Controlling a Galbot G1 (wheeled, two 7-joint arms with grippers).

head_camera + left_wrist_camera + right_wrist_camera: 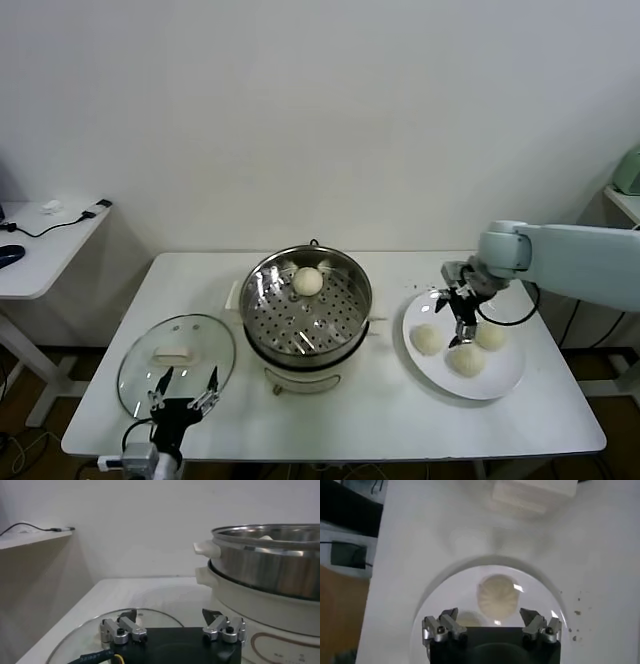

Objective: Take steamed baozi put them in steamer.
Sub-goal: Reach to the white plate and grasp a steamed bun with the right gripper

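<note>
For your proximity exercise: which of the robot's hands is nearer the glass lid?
Left. The left hand hangs at the glass lid's near edge; the right hand is across the table, above the plate.

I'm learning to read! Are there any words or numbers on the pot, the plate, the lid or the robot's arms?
No text can be read anywhere.
Steamer: its cream base has a thin brown printed outline and tiny marks beside it, too small and blurred to read.
Black cable by the left end effector: faint light print, too small to read.
Plate, glass lid, baozi: no words or numbers.
</note>
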